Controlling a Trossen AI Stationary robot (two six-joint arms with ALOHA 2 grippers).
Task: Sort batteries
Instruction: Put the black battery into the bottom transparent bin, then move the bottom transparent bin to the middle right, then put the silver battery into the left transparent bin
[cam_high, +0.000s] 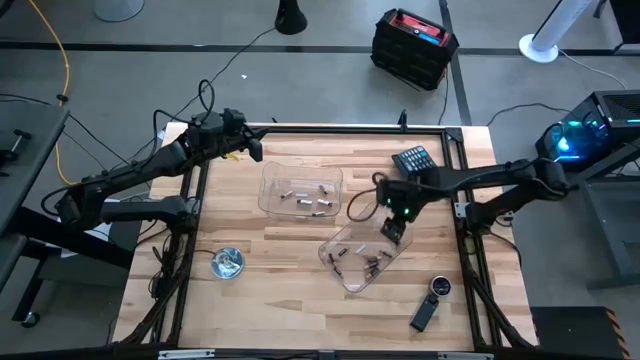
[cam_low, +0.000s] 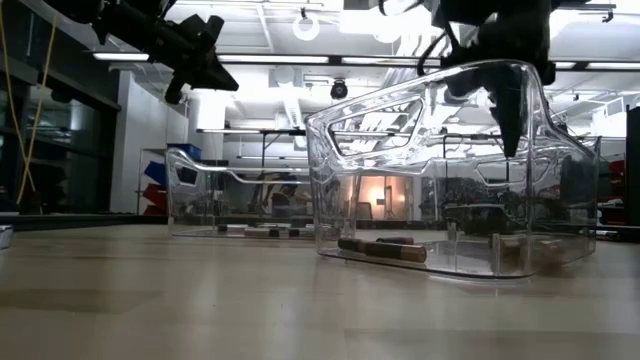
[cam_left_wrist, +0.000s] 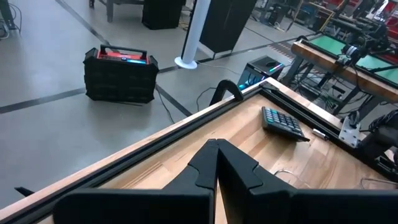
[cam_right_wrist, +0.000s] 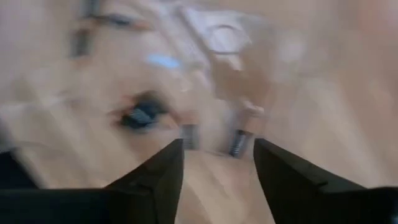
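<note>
Several batteries (cam_high: 362, 262) are seen lying on the floor of the nearer clear tray (cam_high: 340, 272), which is set at a slant near the middle of the wooden table (cam_high: 270, 300); in the low view two dark, reddish-brown ones (cam_low: 382, 250) are laid end to end against its front wall. A second group of batteries (cam_high: 305, 198) is spread inside the farther clear tray (cam_high: 268, 185), just behind the first. The right gripper (cam_high: 392, 230) is moving directly over the far corner of the nearer tray, above the batteries, with its fingers (cam_right_wrist: 163, 177) parted and nothing gripped between them; small cylinders are glimpsed, blurred, in the gap below. The left gripper (cam_high: 252, 148) is kept raised over the table's far left edge, well apart from both trays, its fingers (cam_left_wrist: 205, 168) pressed together on nothing. A calculator (cam_high: 413, 159) is placed at the far right of the table, a round metal dish (cam_high: 227, 263) near the left side, and a black oblong gadget (cam_high: 428, 308) at the near right corner.
</note>
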